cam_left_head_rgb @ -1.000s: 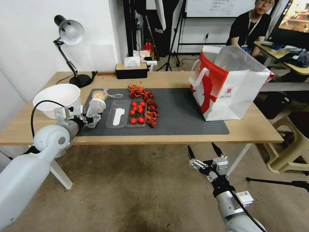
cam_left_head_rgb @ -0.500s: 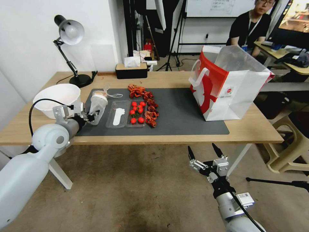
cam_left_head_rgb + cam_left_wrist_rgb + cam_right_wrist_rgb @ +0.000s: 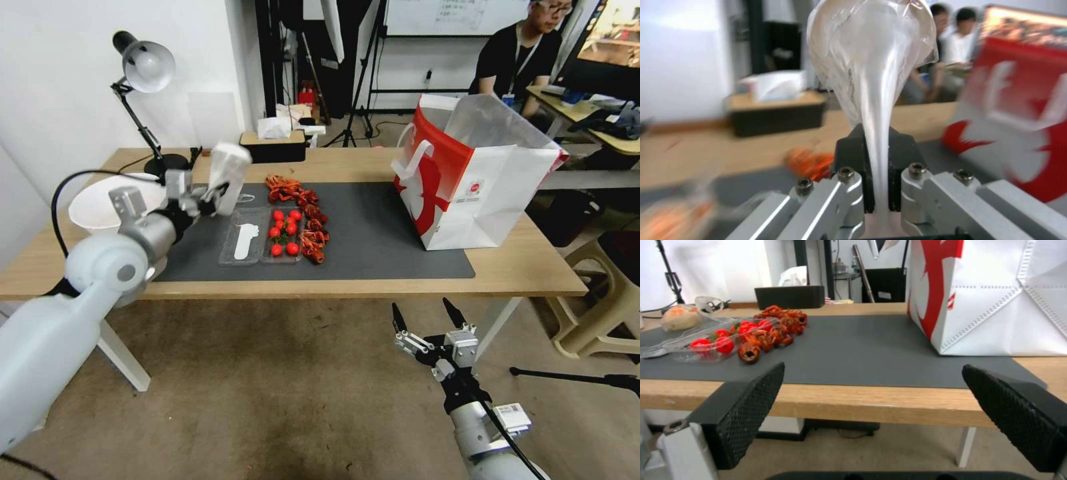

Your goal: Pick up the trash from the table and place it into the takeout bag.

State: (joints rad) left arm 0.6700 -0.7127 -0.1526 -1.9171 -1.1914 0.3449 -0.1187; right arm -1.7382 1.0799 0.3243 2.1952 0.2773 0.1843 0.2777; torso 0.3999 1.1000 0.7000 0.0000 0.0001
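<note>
Clear plastic is what you see your left gripper (image 3: 212,193) clamped on in the head view: a clear plastic cup (image 3: 228,167), lifted off the table (image 3: 373,163) above the left end of the dark grey mat (image 3: 380,233). The takeout bag (image 3: 477,180) stands upright on the mat's right end, well apart from the cup. Between them lie a clear tray (image 3: 260,237) with cherry tomatoes (image 3: 284,232) and a row of crayfish shells (image 3: 303,217). A white bowl (image 3: 107,203) sits at the table's left edge. Your right gripper (image 3: 430,313) is held in front of the table's front edge, fingers spread.

From your left wrist, the jaws pinch the cup (image 3: 873,73) flat between them, with the bag's red panel (image 3: 1018,110) beyond.

From your right wrist, the wide-apart fingers (image 3: 746,406) frame the table edge (image 3: 871,400), and a small knotted clear bag (image 3: 680,316) rests on the mat.
</note>
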